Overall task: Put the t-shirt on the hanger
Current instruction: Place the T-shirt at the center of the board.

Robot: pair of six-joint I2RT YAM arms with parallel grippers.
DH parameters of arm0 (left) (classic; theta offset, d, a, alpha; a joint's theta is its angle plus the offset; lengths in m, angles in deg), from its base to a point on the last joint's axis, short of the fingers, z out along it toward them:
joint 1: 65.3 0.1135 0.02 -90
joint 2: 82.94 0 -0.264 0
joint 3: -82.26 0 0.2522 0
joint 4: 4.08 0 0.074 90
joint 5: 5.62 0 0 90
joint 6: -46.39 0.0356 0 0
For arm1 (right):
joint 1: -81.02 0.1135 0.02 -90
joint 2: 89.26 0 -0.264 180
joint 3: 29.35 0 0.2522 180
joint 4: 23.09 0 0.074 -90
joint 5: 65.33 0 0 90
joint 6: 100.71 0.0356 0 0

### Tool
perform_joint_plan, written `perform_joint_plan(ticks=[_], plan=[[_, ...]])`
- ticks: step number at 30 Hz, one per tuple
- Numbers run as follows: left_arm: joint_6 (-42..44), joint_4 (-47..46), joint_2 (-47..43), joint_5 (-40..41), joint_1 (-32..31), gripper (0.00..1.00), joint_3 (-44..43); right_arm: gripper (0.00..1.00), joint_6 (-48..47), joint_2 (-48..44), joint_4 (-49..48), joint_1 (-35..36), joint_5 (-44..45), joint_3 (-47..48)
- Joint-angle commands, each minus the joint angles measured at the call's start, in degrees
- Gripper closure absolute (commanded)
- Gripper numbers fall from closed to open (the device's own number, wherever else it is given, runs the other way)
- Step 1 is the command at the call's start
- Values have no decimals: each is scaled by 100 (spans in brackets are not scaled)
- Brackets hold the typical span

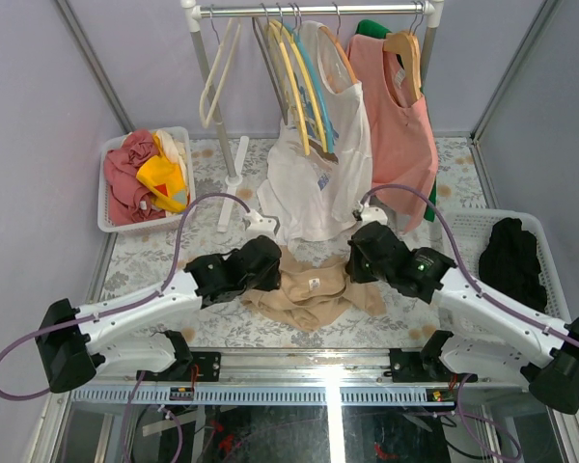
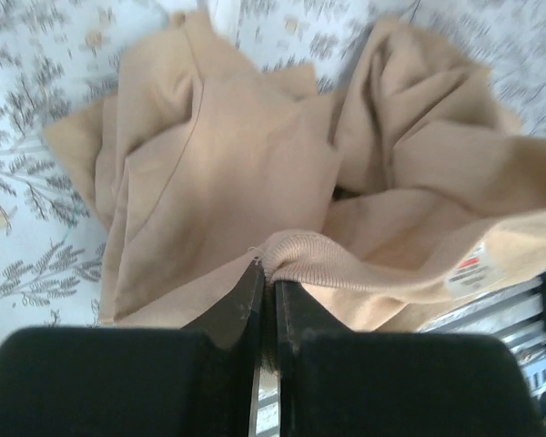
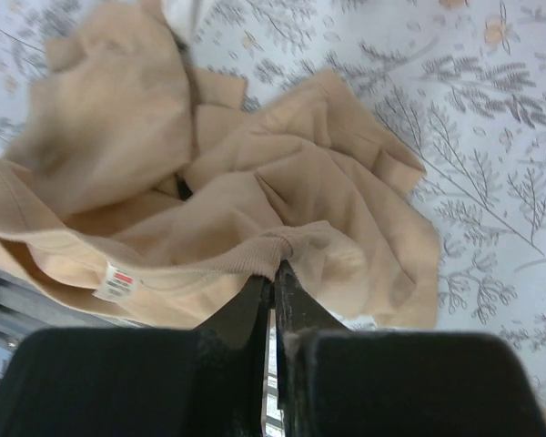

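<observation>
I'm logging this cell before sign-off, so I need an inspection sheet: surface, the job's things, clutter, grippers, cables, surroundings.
Surface: table covered by a floral cloth.
Job's things: tan t-shirt crumpled between the arms; light-blue hanger on the rail among yellow ones.
Clutter: left basket with red and yellow clothes; right basket with a black garment; white shirt and pink top hanging on the rail.
Grippers: left gripper shut on the t-shirt's ribbed neck edge; right gripper shut on the same edge.
Cables: purple cable arches over the left arm, another over the right.
Surroundings: grey walls.
</observation>
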Motion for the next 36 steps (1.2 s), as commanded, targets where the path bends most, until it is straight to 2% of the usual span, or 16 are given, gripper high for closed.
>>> perform_joint_plan(ticks=[1, 13, 24, 30, 36], plan=[[165, -470, -149, 753, -7, 100, -502, 100, -102, -133, -613, -17, -60, 494], [152, -659, -504, 1276, 4, 100, -386, 100, -110, -596, -523, -13, 207, 233], [781, -354, -257, 1644, 51, 100, -1513, 100, -497, -420, -128, -14, 760, 1150], [664, -809, -114, 1188, 352, 100, -835, 100, -439, -131, -336, -14, 800, 743], [252, -1362, 309, 435, 389, 100, 11, 100, -173, 226, -774, -13, 442, 42]])
